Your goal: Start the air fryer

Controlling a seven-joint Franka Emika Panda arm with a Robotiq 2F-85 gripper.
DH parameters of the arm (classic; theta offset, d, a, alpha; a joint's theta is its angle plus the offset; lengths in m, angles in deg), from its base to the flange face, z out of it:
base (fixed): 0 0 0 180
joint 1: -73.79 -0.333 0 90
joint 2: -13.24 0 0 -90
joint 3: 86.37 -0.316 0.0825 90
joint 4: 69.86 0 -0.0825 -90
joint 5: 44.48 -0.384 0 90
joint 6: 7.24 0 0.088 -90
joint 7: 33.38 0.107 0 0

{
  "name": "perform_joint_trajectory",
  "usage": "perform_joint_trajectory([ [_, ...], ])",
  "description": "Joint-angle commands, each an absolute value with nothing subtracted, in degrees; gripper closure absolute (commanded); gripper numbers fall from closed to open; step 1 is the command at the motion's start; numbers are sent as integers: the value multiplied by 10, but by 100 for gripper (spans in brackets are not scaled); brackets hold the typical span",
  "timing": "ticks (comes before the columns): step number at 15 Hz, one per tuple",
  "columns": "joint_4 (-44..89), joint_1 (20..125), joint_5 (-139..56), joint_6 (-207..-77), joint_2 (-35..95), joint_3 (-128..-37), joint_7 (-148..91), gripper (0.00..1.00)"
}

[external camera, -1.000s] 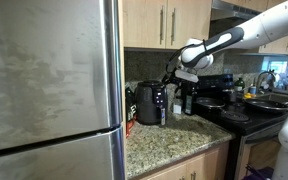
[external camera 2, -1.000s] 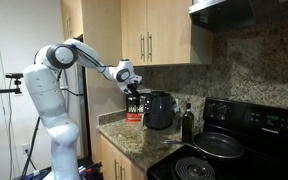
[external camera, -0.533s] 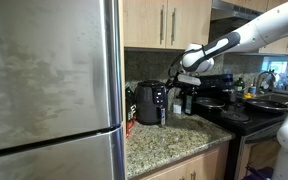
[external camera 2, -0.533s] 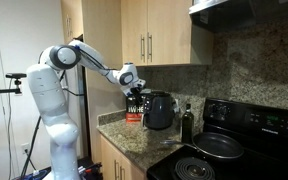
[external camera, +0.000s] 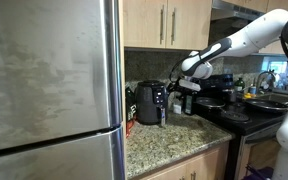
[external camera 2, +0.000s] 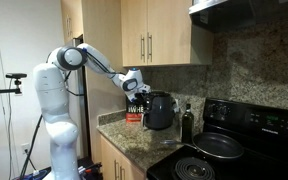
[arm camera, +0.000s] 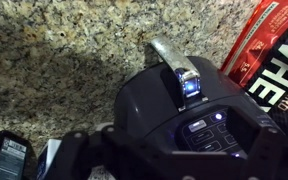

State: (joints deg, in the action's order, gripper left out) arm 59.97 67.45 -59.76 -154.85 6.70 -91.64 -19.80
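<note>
The air fryer (external camera: pixel 150 103) is a dark, rounded box on the granite counter, seen in both exterior views (external camera 2: pixel 158 110). In the wrist view I look down on its top (arm camera: pixel 154 100), its silver-tipped drawer handle (arm camera: pixel 177 70) and a lit control panel (arm camera: pixel 206 128) with glowing buttons. My gripper (external camera: pixel 187 85) hangs in front of the fryer's upper part and close beside it (external camera 2: pixel 136 88). In the wrist view its dark fingers are spread apart low in the frame (arm camera: pixel 184 168), right by the panel, holding nothing. I cannot tell whether they touch it.
A steel fridge (external camera: pixel 49 90) fills the near side. A red bag (arm camera: pixel 274 50) (external camera 2: pixel 134 112) stands against the fryer. A dark bottle (external camera 2: pixel 187 122) and a stove with pans (external camera 2: pixel 219 145) lie beyond. Wood cabinets (external camera 2: pixel 149 35) hang overhead.
My arm has lowered and brought the gripper down closer to the top of the air fryer. The fryer itself has not moved.
</note>
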Motion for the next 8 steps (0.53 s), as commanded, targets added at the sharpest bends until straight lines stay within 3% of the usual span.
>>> perform_joint_trajectory([
  [1, 601, 696, -476, -1570, 94, -929, -136, 0],
  [4, 592, 704, -361, -1582, 132, -924, -57, 0],
  [8, 597, 691, -361, -1591, 138, -914, -47, 0],
])
